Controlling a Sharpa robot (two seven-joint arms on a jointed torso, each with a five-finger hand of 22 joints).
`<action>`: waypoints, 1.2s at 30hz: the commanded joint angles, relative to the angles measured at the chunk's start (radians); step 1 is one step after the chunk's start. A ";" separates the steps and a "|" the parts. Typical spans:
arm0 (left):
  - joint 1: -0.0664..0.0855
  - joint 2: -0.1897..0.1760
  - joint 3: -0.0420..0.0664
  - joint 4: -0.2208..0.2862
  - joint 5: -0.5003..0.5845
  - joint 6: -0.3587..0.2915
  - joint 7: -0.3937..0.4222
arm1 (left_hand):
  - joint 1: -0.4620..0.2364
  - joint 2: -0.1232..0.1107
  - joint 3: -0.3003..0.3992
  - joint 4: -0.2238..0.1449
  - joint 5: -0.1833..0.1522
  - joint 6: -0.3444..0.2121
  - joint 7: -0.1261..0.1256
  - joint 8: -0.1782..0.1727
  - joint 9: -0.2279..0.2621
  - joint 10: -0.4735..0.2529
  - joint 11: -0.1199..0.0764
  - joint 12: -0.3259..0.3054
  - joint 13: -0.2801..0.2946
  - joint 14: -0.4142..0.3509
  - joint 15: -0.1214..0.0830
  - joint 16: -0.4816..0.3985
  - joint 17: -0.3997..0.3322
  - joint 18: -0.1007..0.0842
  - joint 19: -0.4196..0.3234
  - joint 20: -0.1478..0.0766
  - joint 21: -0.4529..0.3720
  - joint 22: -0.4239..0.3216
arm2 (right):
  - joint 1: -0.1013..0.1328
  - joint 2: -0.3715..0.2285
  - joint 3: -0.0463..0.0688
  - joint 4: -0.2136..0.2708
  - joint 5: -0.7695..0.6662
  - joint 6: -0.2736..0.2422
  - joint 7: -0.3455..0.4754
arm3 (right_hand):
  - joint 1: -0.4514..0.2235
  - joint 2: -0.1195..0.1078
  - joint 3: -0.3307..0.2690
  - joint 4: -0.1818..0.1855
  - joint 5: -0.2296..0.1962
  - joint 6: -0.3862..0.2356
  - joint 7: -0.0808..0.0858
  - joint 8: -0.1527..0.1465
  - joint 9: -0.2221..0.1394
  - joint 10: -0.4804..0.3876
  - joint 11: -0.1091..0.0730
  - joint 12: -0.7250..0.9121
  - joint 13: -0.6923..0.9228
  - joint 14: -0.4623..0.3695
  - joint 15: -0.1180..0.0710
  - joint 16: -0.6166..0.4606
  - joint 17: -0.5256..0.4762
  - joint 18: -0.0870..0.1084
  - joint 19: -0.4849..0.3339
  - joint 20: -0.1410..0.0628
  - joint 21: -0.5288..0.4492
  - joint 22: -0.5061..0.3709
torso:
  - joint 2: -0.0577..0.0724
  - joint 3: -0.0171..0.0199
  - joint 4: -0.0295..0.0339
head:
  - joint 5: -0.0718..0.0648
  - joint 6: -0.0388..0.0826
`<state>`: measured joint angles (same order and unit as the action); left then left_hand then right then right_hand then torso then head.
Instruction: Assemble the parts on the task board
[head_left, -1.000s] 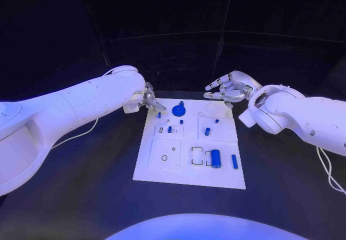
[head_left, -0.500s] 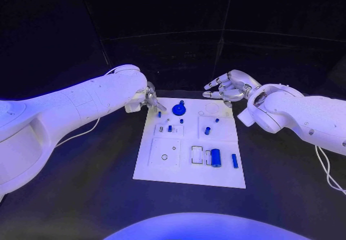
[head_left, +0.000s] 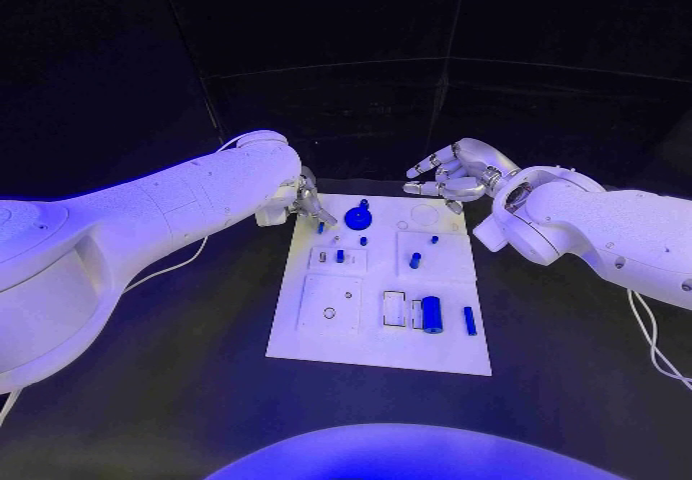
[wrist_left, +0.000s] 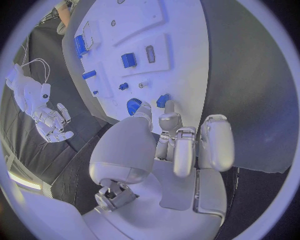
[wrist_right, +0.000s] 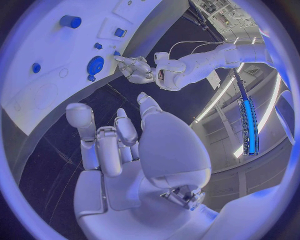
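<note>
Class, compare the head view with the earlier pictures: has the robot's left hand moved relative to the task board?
Yes, slightly. The left hand has edged toward the task board, closing on the round blue part near its far left corner; the board has stayed put.

A black table (head_left: 173, 400) stands before dark panelled walls (head_left: 361, 90), with bright strip lights (wrist_right: 250, 115) overhead.

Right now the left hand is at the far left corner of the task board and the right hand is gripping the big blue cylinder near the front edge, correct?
Not quite. The left hand is at the task board's far left corner, but the right hand holds nothing: it hovers open beyond the far right corner. The head view shows the big blue cylinder lying untouched on the board.
</note>
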<state>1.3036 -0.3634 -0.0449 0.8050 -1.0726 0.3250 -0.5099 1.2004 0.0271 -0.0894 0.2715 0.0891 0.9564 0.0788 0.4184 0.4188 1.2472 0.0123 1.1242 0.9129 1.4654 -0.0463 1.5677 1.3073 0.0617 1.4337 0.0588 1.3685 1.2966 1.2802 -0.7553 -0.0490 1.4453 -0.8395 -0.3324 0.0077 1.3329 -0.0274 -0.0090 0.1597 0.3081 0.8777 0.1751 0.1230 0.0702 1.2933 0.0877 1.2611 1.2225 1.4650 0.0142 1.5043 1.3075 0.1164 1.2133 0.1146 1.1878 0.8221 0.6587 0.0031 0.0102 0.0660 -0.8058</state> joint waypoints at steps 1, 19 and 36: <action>0.000 0.004 0.000 -0.008 -0.005 0.015 0.007 | 0.009 -0.001 -0.003 -0.004 -0.001 0.007 0.003 0.002 -0.001 0.004 -0.005 0.005 0.001 0.105 -0.008 0.003 0.263 0.003 0.007 -0.002 0.003 0.001 | 0.002 0.001 0.001 0.001 0.003 0.005 0.005 | -0.007 0.001 -0.008 0.001 0.003 -0.004 -0.001 0.004 -0.001 -0.003 -0.001 -0.004 0.001 0.075 -0.006 -0.004 0.136 0.021 -0.005 0.000 -0.004 -0.001 | 0.000 0.0004 -0.0001 | 0.000 0.000; -0.003 0.009 0.000 -0.028 -0.005 0.025 -0.003 | 0.033 0.007 -0.002 -0.018 0.000 0.016 0.000 0.007 -0.002 0.009 -0.008 0.009 0.005 0.105 -0.011 0.003 0.263 0.002 0.009 -0.005 0.006 0.006 | 0.002 0.001 0.001 0.001 0.003 0.007 0.004 | -0.007 0.003 -0.008 0.001 0.006 -0.003 -0.001 0.005 -0.001 -0.002 -0.001 -0.002 0.003 0.075 -0.006 -0.004 0.136 0.021 -0.005 -0.001 -0.004 -0.001 | 0.000 -0.0003 -0.0003 | -0.002 -0.003; -0.005 0.011 0.000 -0.013 -0.005 -0.054 0.015 | -0.042 0.003 -0.079 0.019 -0.041 0.035 -0.010 0.028 0.002 0.033 -0.016 0.030 0.028 0.105 -0.018 0.003 0.263 -0.004 0.022 -0.012 0.024 0.032 | 0.002 0.001 0.001 0.001 0.003 0.007 0.004 | -0.007 0.003 -0.008 0.001 0.006 -0.003 -0.001 0.005 -0.001 -0.002 -0.001 -0.002 0.003 0.075 -0.006 -0.004 0.136 0.021 -0.005 -0.001 -0.004 -0.001 | 0.000 0.0001 -0.0001 | -0.001 0.003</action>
<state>1.2976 -0.3555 -0.0453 0.7902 -1.0736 0.3066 -0.5062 1.1650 0.0311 -0.1650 0.2904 0.0503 0.9854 0.0685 0.4418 0.4190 1.2724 -0.0054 1.1506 0.9406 1.4676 -0.0586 1.5677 1.3073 0.0617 1.4481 0.0444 1.3884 1.3081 1.2802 -0.7550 -0.0490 1.4454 -0.8392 -0.3304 0.0068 1.3329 -0.0274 -0.0117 0.1624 0.3081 0.8777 0.1751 0.1230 0.0703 1.2933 0.0877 1.2611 1.2242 1.4650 0.0142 1.5043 1.3073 0.1164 1.2133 0.1146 1.1878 0.8221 0.6580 0.0027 0.0105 0.0635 -0.8028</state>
